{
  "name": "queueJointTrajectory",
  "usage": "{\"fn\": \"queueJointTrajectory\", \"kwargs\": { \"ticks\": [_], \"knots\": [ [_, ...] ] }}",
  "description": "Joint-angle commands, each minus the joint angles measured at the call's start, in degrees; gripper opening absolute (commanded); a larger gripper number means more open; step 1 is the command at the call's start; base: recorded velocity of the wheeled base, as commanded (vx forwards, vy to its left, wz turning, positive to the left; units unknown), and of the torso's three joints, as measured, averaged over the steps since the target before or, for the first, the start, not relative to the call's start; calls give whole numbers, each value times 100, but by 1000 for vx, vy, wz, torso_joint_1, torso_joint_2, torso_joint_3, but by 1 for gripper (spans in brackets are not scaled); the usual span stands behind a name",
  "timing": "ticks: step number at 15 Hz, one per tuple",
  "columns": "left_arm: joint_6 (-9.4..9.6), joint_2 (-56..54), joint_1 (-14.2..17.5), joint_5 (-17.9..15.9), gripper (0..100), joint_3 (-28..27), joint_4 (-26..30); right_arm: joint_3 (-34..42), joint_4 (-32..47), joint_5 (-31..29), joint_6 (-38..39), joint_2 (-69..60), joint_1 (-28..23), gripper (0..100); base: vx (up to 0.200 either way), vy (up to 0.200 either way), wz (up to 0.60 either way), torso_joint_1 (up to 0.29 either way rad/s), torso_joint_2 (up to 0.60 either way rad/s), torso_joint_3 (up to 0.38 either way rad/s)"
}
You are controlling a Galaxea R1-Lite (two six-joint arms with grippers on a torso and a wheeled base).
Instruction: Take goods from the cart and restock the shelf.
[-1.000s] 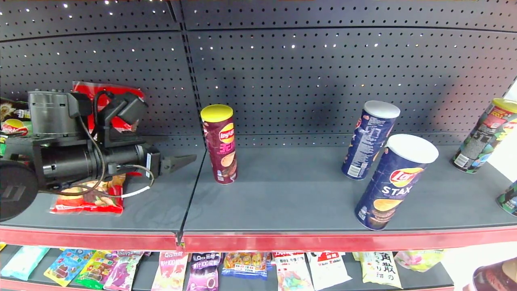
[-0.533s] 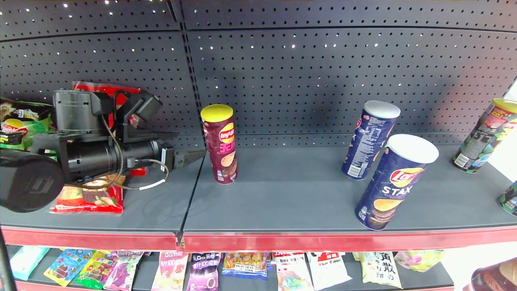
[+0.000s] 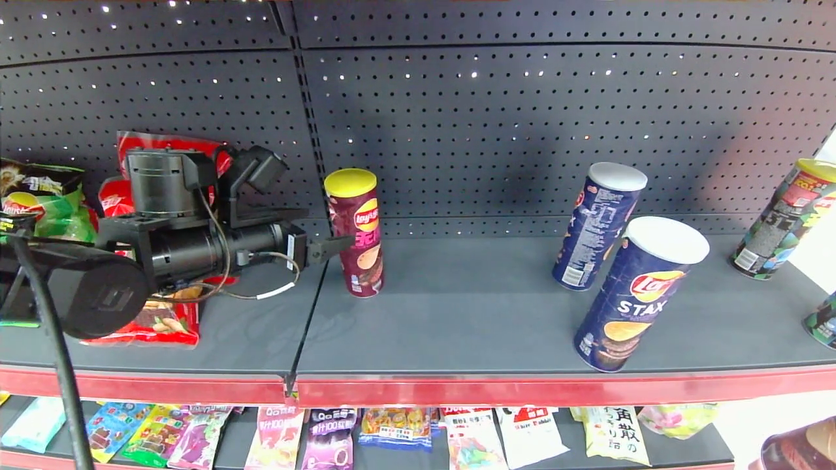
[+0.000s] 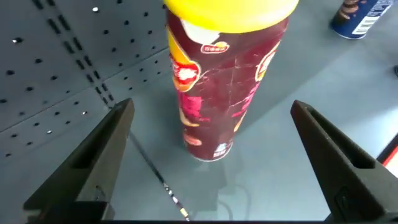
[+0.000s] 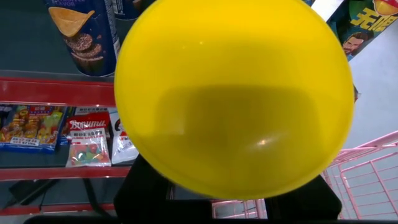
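Maroon yellow-lidded can [image 3: 358, 251] upright on shelf [image 3: 470, 313], between wide-open left gripper [image 4: 211, 106] jaws

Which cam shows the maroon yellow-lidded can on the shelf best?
Head view: the maroon can shows whole, standing upright on the shelf. The left wrist view has it closer, but its top is cropped.

Bright even light, soft shadows on the pegboard [image 3: 522, 130], shelf edge [image 3: 522, 388] bowed by the lens.
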Motion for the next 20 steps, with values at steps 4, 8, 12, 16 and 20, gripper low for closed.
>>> {"fn": "queueJointTrajectory", "kwargs": {
  "ticks": [4,8,12,16,20],
  "knots": [
    [-30,407,-280,74,100,-460,2,-1,1,1,1,10,-5,0,0,0,0,0,0,0],
    [-47,574,-464,303,100,-663,2,-1,1,1,10,10,-5,0,0,0,0,0,0,0],
    [-373,645,-649,619,100,-803,2,-1,1,1,10,36,-14,0,0,0,0,0,0,0],
    [-408,794,-754,760,100,-926,-7,-1,1,1,19,36,-14,0,0,0,0,0,0,0],
    [-417,917,-825,883,100,-1120,-7,-1,1,1,28,45,-23,0,0,0,0,0,0,0]
  ]
}}
